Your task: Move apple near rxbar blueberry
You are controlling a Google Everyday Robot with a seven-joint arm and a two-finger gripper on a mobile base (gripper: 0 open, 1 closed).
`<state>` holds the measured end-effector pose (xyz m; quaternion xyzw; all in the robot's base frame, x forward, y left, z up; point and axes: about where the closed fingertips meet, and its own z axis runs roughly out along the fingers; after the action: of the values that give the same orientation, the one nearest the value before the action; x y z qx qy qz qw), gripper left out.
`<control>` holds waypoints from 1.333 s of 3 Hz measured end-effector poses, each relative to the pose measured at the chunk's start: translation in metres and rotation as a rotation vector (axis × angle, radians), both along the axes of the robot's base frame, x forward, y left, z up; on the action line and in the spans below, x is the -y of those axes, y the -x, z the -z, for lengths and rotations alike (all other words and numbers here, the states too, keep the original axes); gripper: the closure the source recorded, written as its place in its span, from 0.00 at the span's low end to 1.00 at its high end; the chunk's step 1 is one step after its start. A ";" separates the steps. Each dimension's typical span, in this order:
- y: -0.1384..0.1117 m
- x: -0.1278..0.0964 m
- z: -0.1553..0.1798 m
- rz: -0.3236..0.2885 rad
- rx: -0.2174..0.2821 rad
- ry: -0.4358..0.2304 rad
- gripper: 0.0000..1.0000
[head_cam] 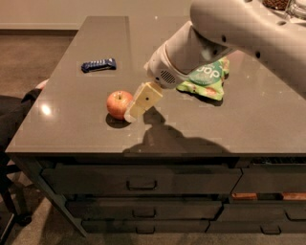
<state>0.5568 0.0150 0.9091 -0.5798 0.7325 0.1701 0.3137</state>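
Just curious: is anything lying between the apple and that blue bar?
No: only bare countertop between apple and blue bar, camera view; hand beside the apple.

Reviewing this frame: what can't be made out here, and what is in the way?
Camera view, the only one:
apple: its right side is hidden by the tool right beside it, so contact cannot be told.
green snack bag: partly covered by the arm, print incomplete.
rxbar blueberry: wrapper markings too small to read.
container, top right: cut off by the frame edge.
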 end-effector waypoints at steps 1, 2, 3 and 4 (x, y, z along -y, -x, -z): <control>-0.021 -0.025 0.018 0.000 -0.011 -0.024 0.00; -0.031 -0.035 0.029 0.000 -0.024 -0.037 0.00; -0.034 -0.041 0.044 -0.022 -0.055 -0.031 0.03; -0.029 -0.046 0.051 -0.056 -0.070 -0.017 0.33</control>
<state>0.5861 0.0612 0.8584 -0.5913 0.7248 0.2053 0.2880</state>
